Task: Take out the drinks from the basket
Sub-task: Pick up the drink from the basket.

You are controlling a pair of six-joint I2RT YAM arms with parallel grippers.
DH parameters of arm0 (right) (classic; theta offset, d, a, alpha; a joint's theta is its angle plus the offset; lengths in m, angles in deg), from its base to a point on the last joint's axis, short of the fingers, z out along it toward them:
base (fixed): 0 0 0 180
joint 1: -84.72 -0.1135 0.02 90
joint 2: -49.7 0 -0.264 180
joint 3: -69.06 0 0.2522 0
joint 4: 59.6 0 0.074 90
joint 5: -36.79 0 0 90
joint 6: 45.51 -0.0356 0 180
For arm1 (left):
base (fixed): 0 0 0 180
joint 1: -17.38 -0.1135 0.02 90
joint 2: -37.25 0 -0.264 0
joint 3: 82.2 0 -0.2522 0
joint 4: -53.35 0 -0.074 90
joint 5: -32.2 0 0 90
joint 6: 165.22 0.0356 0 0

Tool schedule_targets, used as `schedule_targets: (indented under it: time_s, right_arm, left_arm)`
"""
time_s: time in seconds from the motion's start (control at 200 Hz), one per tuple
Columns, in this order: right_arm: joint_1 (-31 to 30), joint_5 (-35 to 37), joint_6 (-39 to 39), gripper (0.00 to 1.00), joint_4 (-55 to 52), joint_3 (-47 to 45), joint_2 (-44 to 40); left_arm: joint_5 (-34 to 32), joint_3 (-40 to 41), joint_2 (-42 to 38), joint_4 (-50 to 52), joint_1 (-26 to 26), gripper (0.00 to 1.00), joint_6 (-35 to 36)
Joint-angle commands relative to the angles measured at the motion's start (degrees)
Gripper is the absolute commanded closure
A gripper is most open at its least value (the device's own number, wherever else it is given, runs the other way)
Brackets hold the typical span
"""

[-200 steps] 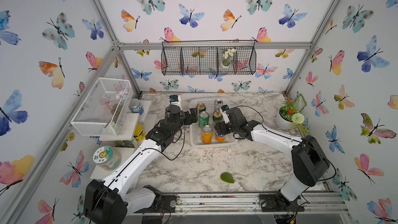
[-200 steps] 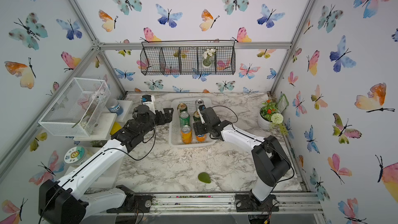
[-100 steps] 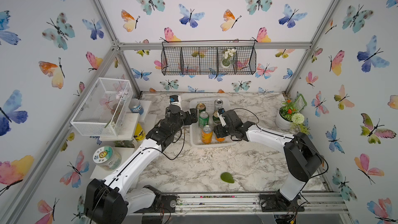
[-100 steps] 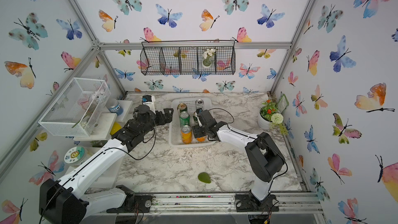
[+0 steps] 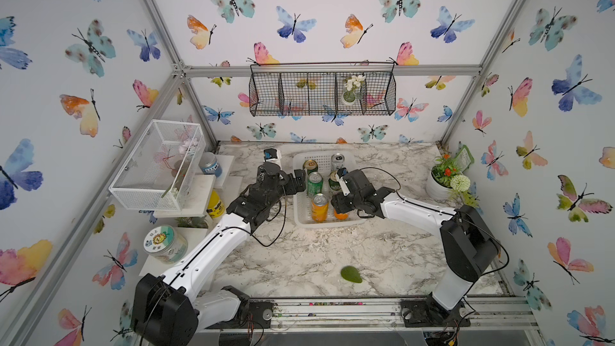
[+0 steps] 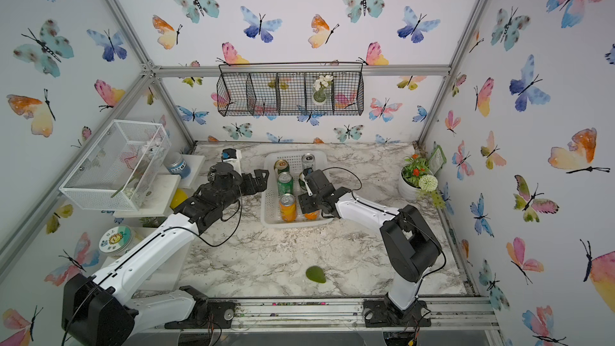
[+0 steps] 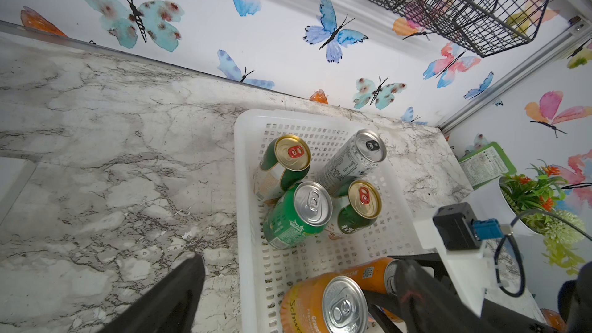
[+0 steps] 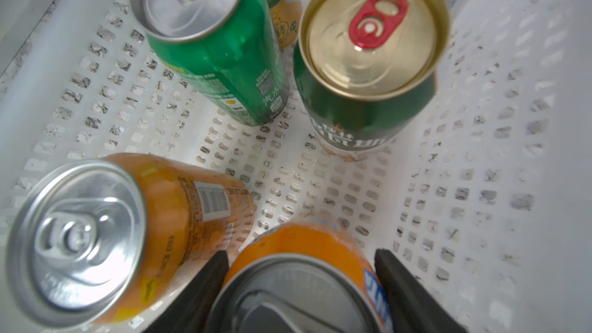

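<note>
1. Toward the middle of the table's (image 5: 299, 254) far edge sits the white basket (image 5: 327, 225), and all six cans stand inside it.
2. Along the basket's far side, a dark green can (image 5: 310, 165) with a gold top stands on the left, with a slim silver can (image 5: 337, 160) just beside it on the right.
3. Across the middle, a bright green can (image 5: 314, 184) stands close beside a second gold-topped can (image 7: 363, 201), which the right arm partly hides in both top views.
4. Along the basket's near side stand a plain orange can (image 5: 319, 208) and, to its right, a blue-lettered orange can (image 8: 304, 241).
5. From the right, the right pincer (image 8: 301, 256) reaches down into the basket over the blue-lettered orange can. Its jaws are part open, with one black finger (image 8: 198, 296) on each side of the can's top and close against its wall. I cannot tell whether they press on the can.
6. At the basket's left rim, level with the bright green can, hangs the left pincer (image 5: 300, 181). Its jaws are spread wide and it has hold of nothing.
7. Near the table's front edge lies a small green leaf (image 5: 351, 274), well apart from the basket, and a flower pot (image 5: 436, 189) stands at the right edge.
</note>
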Motion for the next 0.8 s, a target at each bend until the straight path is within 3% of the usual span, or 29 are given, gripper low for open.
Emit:
schedule_targets:
  time_s: [0.0, 0.506, 0.796]
  right_arm:
    - [-0.2, 1.2, -0.5, 0.45, -1.7, 3.8, -4.0]
    - [1.4, 2.5, 0.8, 0.48, -7.6, 15.4, -11.0]
    - [14.8, 0.3, -1.4, 0.49, -5.2, 18.7, -8.9]
  left_arm:
    - [1.2, -1.8, 0.1, 0.3, 0.0, 0.01, 0.1]
    - [-0.1, -1.9, -0.9, 0.7, 0.1, 0.01, -0.4]
    - [2.7, -1.6, 0.5, 1.0, -1.4, 0.01, -3.2]
